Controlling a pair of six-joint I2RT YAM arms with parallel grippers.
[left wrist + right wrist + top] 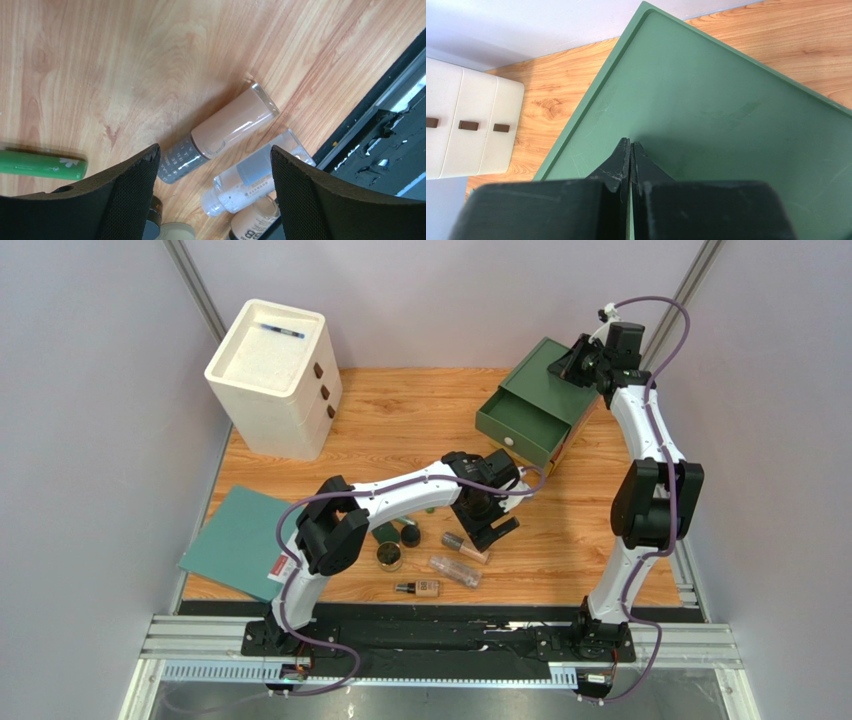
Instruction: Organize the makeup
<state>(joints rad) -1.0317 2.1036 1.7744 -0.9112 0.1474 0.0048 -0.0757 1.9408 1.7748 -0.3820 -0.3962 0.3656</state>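
Observation:
The makeup lies loose on the wooden table in front of the left arm. A pinkish bottle [466, 546] [225, 131] with a grey cap lies on its side, with a clear bottle [455, 570] [255, 175] and a beige bottle [418, 589] [254, 225] beside it. One dark round jar [385, 534] and a gold-rimmed round jar sit to their left. A green tube [42, 165] lies further left. My left gripper [492, 527] [215, 149] hangs open above the pinkish bottle, holding nothing. My right gripper [573, 365] [631, 142] is shut and empty, tips over the green box's top.
A green drawer box [540, 405] [726, 110] stands at the back right with its drawer pulled open. A white three-drawer unit [275, 375] [466, 125] stands at the back left with a thin blue pen [283, 332] on top. A teal sheet [238, 540] lies at the left edge.

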